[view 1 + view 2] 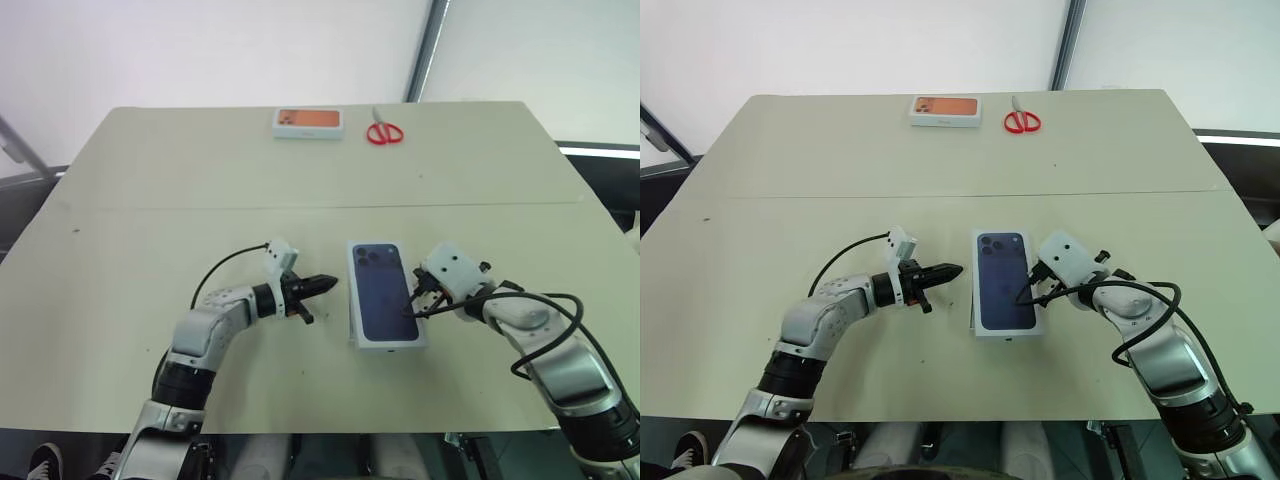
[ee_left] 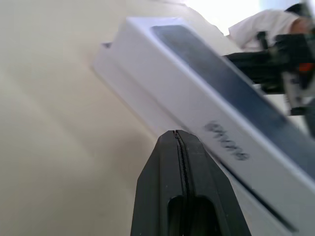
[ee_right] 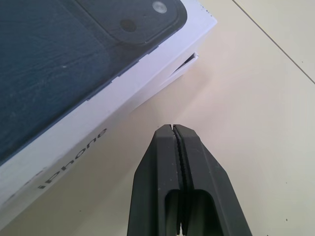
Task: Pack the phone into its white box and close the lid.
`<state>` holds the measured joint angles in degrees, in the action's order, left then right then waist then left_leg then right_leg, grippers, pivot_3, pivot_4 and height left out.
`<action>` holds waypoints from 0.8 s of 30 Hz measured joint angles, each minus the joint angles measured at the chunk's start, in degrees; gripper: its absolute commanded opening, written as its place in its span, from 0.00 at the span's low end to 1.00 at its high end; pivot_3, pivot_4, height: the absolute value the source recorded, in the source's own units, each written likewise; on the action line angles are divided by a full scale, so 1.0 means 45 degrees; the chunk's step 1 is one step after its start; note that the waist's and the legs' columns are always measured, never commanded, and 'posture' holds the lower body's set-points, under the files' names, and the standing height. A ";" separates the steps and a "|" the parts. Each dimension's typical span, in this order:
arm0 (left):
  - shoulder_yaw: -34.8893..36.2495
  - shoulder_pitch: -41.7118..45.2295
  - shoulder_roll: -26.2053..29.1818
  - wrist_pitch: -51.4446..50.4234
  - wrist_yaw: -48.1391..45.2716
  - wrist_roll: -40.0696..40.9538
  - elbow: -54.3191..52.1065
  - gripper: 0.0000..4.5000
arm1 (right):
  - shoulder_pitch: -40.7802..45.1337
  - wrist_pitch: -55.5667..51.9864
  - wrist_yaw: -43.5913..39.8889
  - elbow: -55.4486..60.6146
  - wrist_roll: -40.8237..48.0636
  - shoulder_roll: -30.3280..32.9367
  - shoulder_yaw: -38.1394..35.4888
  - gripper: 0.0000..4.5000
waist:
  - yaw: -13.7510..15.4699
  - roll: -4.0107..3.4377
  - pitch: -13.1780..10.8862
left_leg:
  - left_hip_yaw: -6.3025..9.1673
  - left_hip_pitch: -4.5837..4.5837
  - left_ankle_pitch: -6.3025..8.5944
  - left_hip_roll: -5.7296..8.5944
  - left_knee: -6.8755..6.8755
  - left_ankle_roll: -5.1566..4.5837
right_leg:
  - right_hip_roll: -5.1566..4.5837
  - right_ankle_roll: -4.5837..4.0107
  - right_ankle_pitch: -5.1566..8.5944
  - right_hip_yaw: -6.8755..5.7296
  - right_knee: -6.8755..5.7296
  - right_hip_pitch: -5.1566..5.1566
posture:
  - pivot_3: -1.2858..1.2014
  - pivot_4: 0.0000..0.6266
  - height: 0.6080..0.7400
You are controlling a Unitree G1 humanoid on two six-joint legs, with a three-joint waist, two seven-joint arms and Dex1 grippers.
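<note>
The lid (image 1: 383, 292), white with a dark blue phone printed on top, sits on the white box, not fully pushed down, between my two grippers. A thin white edge of the white box (image 3: 189, 60) peeks out under one of its corners. The phone itself is hidden. My left gripper (image 1: 325, 283) is shut and empty, pointing level at the lid's left side from a short gap away. In the left wrist view its tips (image 2: 176, 132) sit just short of the lid's side wall (image 2: 197, 88). My right gripper (image 1: 412, 305) is shut and empty, close against the lid's right side.
A white box with an orange picture (image 1: 308, 121) and red scissors (image 1: 384, 133) lie at the table's far edge. A seam (image 1: 200, 208) runs across the tabletop behind the lid. The table's near edge is close below my arms.
</note>
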<state>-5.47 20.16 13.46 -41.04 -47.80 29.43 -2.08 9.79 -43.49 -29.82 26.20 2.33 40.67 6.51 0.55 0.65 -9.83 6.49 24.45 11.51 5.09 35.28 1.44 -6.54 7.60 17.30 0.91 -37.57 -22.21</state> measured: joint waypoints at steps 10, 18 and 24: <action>-0.0653 -0.0262 0.0024 0.0086 -0.0414 0.0409 -0.0682 0.00 | -0.0684 -0.0140 -0.1200 0.0194 0.0329 0.0902 -0.0447 0.01 | 0.0021 -0.0002 0.0002 | -0.0005 -0.0003 0.0000 0.0000 0.0004 0.0000 | -0.0002 -0.0001 0.0000 0.0001 0.0000 0.0005 | 0.52 0.24 1.00; -0.0737 -0.0329 0.0273 0.0267 -0.0408 0.0313 -0.0642 0.00 | -0.1098 -0.0343 -0.1646 0.0541 0.0702 0.1196 -0.0890 0.01 | 0.0026 -0.0001 0.0002 | -0.0004 -0.0003 0.0001 0.0000 0.0005 -0.0001 | -0.0004 -0.0001 0.0000 0.0002 0.0000 0.0005 | 0.52 0.24 1.00; -0.0801 -0.0489 0.0492 0.0217 -0.0381 0.0228 -0.0564 0.00 | -0.1438 -0.0577 -0.2481 0.1513 0.1670 0.1497 -0.1480 0.01 | 0.0027 0.0000 0.0001 | -0.0004 -0.0001 0.0001 0.0000 0.0005 -0.0001 | -0.0006 -0.0001 0.0000 0.0000 0.0000 0.0006 | 0.52 0.24 1.00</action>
<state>-9.08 17.96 15.68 -40.06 -49.52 30.45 -4.62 3.32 -46.09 -40.99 33.01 9.84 47.41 -0.15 0.67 0.66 -9.82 6.47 24.45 11.52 5.09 35.31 1.43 -6.56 7.60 17.30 0.91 -37.57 -22.18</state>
